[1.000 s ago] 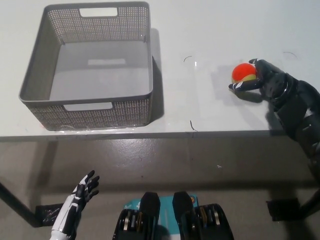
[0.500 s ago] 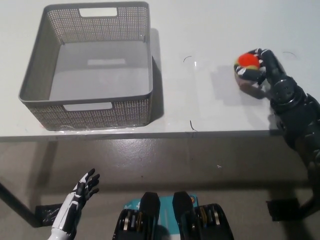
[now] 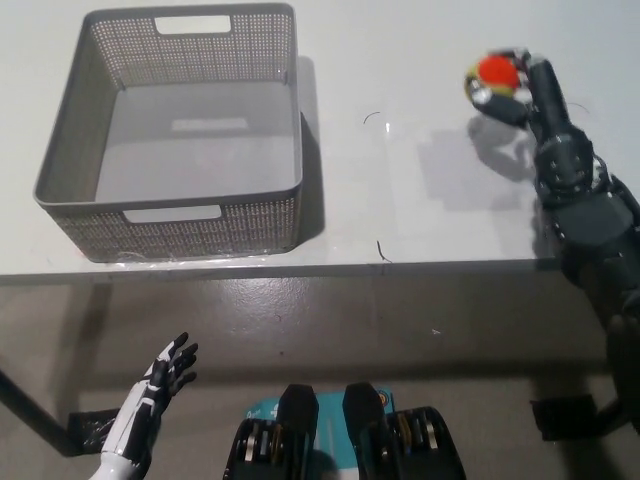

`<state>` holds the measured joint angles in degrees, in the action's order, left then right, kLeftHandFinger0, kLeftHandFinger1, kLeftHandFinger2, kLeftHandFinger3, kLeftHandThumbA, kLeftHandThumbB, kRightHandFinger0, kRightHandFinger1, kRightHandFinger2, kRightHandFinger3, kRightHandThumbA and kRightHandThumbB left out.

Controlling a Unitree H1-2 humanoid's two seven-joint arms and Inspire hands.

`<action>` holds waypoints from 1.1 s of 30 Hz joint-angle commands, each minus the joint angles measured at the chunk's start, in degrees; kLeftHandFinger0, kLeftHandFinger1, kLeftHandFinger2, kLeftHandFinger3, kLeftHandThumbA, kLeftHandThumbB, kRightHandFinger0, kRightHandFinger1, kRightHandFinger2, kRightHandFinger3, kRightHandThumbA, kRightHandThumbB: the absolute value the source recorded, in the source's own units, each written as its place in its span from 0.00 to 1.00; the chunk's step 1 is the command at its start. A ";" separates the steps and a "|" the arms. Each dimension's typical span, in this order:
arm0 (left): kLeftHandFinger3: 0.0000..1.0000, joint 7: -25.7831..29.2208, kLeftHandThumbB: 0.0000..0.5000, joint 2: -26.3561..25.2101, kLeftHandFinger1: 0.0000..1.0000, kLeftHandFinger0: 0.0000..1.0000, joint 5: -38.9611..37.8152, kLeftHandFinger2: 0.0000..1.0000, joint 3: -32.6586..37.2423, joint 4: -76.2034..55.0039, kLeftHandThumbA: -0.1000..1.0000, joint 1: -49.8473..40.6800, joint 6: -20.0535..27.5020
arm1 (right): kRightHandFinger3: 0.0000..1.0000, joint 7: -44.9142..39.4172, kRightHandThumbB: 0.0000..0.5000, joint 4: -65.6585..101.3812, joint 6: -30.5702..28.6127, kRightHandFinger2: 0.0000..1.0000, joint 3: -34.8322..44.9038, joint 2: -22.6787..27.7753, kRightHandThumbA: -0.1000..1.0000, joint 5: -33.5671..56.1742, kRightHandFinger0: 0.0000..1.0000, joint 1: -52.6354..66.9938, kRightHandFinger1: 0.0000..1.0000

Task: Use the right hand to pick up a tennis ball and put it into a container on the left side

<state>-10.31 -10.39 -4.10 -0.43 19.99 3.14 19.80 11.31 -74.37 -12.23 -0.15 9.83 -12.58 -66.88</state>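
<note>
A red-orange and yellow tennis ball (image 3: pixel 493 72) is held in my black right hand (image 3: pixel 515 85), which is shut on it above the white table (image 3: pixel 420 190) at the far right; a shadow falls on the table beneath. The grey mesh basket (image 3: pixel 60 160) stands on the table's left side, with nothing in it. My white left hand (image 3: pixel 160 382) rests low at the lower left, below the table's front edge, fingers apart.
The table's front edge runs across the middle of the view, with grey floor below it. A few small dark marks (image 3: pixel 380 250) dot the table between basket and ball.
My right hand closed on the ball and lifted it off the table, moving up and away in the picture. The left hand barely moved.
</note>
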 commanded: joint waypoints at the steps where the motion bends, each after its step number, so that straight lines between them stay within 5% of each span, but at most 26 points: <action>1: 1.00 -0.60 0.50 -1.13 1.00 1.00 -0.60 1.00 -0.57 -0.41 1.00 0.57 1.96 | 0.73 1.80 0.31 5.94 -4.44 0.73 -1.01 -1.81 0.00 0.43 0.00 -7.36 0.38; 5: 1.00 -0.45 0.48 -1.08 1.00 1.00 -0.19 1.00 -0.48 -0.94 1.00 0.36 1.88 | 0.71 0.82 0.28 9.89 -4.17 0.69 -1.89 -3.78 0.00 0.52 0.00 -8.53 0.30; 12: 1.00 -0.60 0.47 -1.38 1.00 1.00 0.16 1.00 -0.34 -1.41 1.00 0.13 1.48 | 0.82 0.54 0.29 14.09 -0.05 0.77 -3.09 -9.93 0.00 0.43 0.00 -12.15 0.36; 16: 1.00 -0.35 0.51 -1.22 1.00 1.00 0.55 1.00 -0.21 -1.44 1.00 0.09 1.83 | 0.75 -0.57 0.29 12.94 -3.88 0.72 -3.86 -12.42 0.00 0.97 0.00 -13.01 0.36; 33: 1.00 -1.39 0.54 -1.22 1.00 1.00 1.31 1.00 1.61 -0.14 1.00 1.39 2.35 | 0.77 2.88 0.31 3.37 -8.46 0.72 -12.15 -23.78 0.00 -3.70 0.00 -14.00 0.33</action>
<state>-10.66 -10.75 -3.14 0.70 20.29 3.50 19.80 11.44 -69.46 -15.22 -10.24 -12.43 -13.69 -76.41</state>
